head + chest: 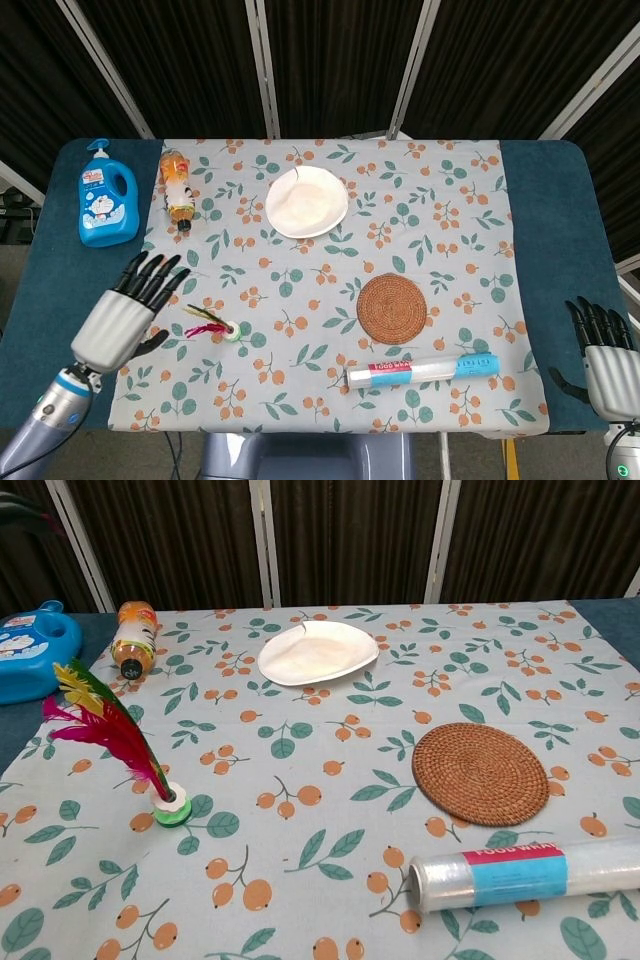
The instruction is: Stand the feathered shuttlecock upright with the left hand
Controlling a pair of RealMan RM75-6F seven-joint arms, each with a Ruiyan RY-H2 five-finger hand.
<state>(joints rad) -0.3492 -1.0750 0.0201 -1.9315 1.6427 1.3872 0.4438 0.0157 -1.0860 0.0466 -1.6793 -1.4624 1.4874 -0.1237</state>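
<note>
The feathered shuttlecock (120, 750) stands on its green and white base (172, 808) on the floral cloth, its red, yellow and green feathers leaning up and to the left. From the head view the shuttlecock (214, 325) shows near the cloth's left side. My left hand (128, 310) hovers to the left of it, apart from the feathers, fingers spread and holding nothing. The chest view shows only the fingertips of this hand. My right hand (605, 357) rests at the table's right front corner, fingers apart and empty.
A blue soap bottle (107, 197) and a small lying bottle (177, 188) sit at the back left. A white plate (306, 202) is at the back middle, a woven coaster (393, 308) further right, a plastic wrap roll (423, 371) near the front edge.
</note>
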